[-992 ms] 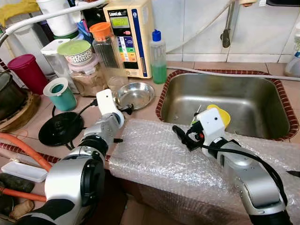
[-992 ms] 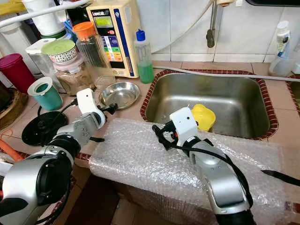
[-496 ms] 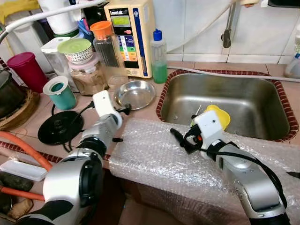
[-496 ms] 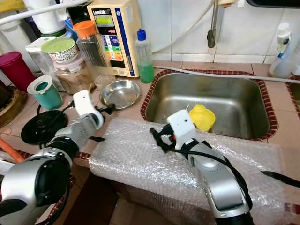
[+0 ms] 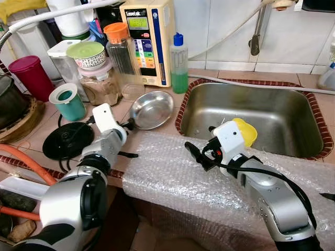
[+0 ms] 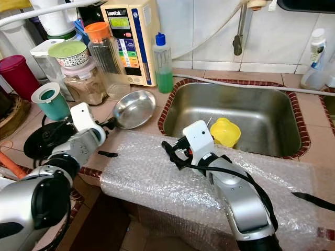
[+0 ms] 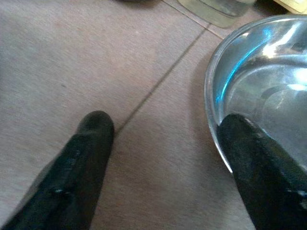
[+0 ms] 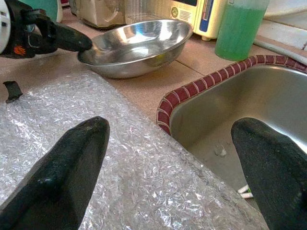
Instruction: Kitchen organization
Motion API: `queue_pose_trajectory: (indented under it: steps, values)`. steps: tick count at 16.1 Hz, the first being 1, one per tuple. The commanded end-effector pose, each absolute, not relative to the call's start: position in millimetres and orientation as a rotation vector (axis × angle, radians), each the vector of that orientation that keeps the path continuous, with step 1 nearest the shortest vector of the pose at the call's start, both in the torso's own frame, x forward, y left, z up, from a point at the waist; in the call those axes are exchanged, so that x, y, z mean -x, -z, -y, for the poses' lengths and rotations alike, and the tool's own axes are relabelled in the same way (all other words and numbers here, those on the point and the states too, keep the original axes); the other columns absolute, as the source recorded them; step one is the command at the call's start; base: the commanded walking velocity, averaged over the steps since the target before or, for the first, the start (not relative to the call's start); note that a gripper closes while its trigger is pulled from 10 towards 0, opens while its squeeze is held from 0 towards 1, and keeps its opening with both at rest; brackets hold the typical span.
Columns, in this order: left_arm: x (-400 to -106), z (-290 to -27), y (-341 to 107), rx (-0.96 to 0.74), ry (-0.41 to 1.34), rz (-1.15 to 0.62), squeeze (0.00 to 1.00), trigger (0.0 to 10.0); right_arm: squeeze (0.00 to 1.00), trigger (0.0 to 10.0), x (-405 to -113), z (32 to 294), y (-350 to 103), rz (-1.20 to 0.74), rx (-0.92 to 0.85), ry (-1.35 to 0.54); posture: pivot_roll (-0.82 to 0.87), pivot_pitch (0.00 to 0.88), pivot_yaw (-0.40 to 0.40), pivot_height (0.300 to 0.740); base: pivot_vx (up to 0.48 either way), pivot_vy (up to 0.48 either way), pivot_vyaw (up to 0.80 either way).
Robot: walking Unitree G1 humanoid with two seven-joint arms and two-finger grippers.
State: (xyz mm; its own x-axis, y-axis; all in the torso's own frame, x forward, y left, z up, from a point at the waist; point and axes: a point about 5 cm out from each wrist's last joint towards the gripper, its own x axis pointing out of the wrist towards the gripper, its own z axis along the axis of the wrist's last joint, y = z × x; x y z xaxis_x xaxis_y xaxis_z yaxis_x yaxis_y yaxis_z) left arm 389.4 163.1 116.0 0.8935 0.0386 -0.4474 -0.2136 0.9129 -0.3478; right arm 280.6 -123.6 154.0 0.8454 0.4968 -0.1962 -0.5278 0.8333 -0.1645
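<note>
Since a second ago the shallow steel bowl (image 5: 152, 109) has tipped up, its side toward the sink (image 5: 251, 119) raised, while the left gripper (image 5: 127, 124) has drawn back a little with one finger (image 7: 249, 163) laid over the bowl's polished rim and the other (image 7: 76, 163) on the matte tiled counter (image 7: 96, 72); its fingers are spread, clamping nothing. The right gripper (image 6: 168, 151) hovers over the crinkled sheet of bubble wrap (image 6: 172, 183) just in front of the sink, fingers wide apart and empty. A glossy yellow plastic cup (image 6: 224, 130) sits inside the sink's brushed steel basin. A green soap bottle (image 5: 179, 65) stands behind the sink's near corner.
</note>
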Motion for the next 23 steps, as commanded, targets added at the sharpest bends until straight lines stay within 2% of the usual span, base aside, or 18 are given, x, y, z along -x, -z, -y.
queue_pose_trajectory:
  steps: [1, 2, 3, 4, 5, 11, 12, 23]
  values:
    - [-387, -173, -114, 0.373, -0.155, -0.469, 0.00, 0.0, 0.00, 10.0, -280, 123, -158, -0.132, 0.211, -0.548, -0.06, 0.000, 0.147, 0.740, 0.000, 0.000, 0.00]
    - [-388, -175, -114, 0.367, -0.152, -0.471, 0.00, 1.2, 0.00, 10.0, -281, 124, -158, -0.132, 0.211, -0.546, -0.06, 0.000, 0.147, 0.740, 0.000, 0.000, 0.00]
    - [-388, -176, -115, 0.365, -0.151, -0.469, 0.00, 3.4, 0.00, 10.0, -282, 125, -158, -0.132, 0.207, -0.542, -0.06, 0.000, 0.147, 0.740, 0.000, 0.000, 0.00]
    - [-388, -179, -117, 0.346, -0.145, -0.466, 0.00, 9.6, 0.00, 10.0, -283, 125, -159, -0.128, 0.209, -0.544, -0.06, 0.000, 0.147, 0.740, 0.000, 0.000, 0.00]
    - [-388, -180, -117, 0.350, -0.146, -0.464, 0.00, 10.0, 0.00, 10.0, -283, 126, -159, -0.128, 0.208, -0.543, -0.06, 0.000, 0.147, 0.740, 0.000, 0.000, 0.00]
    - [-381, -184, -105, 0.406, -0.138, -0.520, 0.00, 10.0, 0.00, 10.0, -289, 123, -165, -0.117, 0.201, -0.553, -0.02, 0.000, 0.120, 0.740, 0.000, 0.000, 0.00]
    - [-379, -183, -101, 0.456, -0.143, -0.516, 0.00, 0.0, 0.00, 10.0, -291, 124, -164, -0.123, 0.194, -0.555, -0.01, 0.000, 0.109, 0.740, 0.000, 0.000, 0.00]
    - [-380, -184, -103, 0.477, -0.146, -0.498, 0.00, 0.0, 0.00, 10.0, -296, 125, -167, -0.133, 0.167, -0.556, -0.01, 0.000, 0.094, 0.740, 0.000, 0.000, 0.00]
